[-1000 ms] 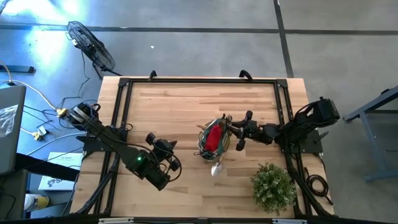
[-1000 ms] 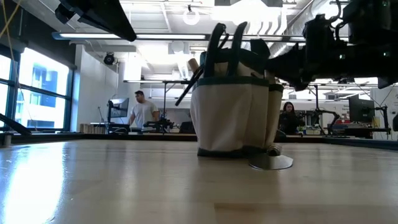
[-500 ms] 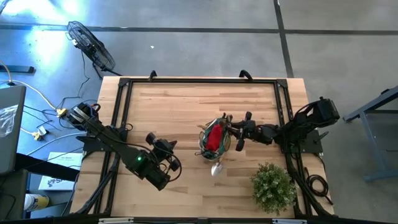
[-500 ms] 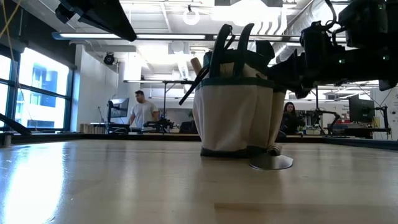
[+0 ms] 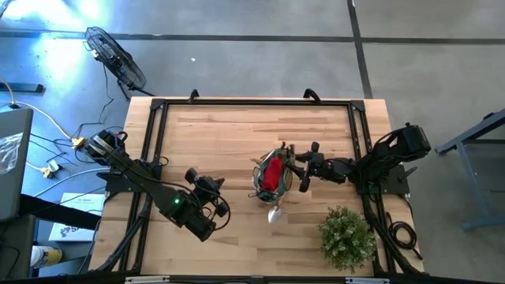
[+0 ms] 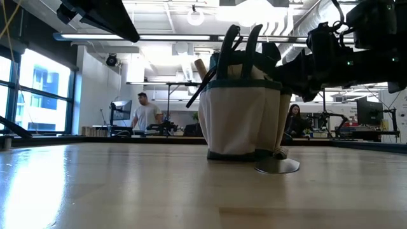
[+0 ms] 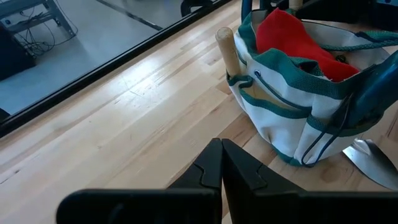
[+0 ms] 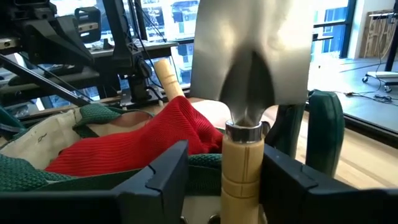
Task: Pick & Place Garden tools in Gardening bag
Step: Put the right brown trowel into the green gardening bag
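Note:
The gardening bag [image 5: 271,177], pale fabric with green trim, stands on its base mid-table; it also shows in the low view [image 6: 245,117]. A red fabric piece [image 7: 292,40] lies inside it. A wooden handle [image 7: 227,50] sticks out of a side pocket. A silver trowel blade [image 5: 275,213] lies on the table by the bag's near side. My right gripper [image 5: 302,167] is at the bag's right rim, part open around a trowel [image 8: 252,46]. My left gripper [image 5: 215,199] is shut and empty, left of the bag. My right gripper is part open around the trowel's wooden handle [image 8: 242,165] just below the metal collar, one finger [image 8: 163,171] on each side. The fingers come about level from the table's right. The blade stands past the fingertips over the bag's opening, clear of the table.
A bushy green potted plant [image 5: 346,235] stands at the near right corner. A black frame [image 5: 252,102] runs round the table's edges. Bare wood lies left of and beyond the bag. People [image 6: 145,113] show in the room behind.
The bag has shifted a little toward the table's right edge while my right gripper stays at its rim with the trowel.

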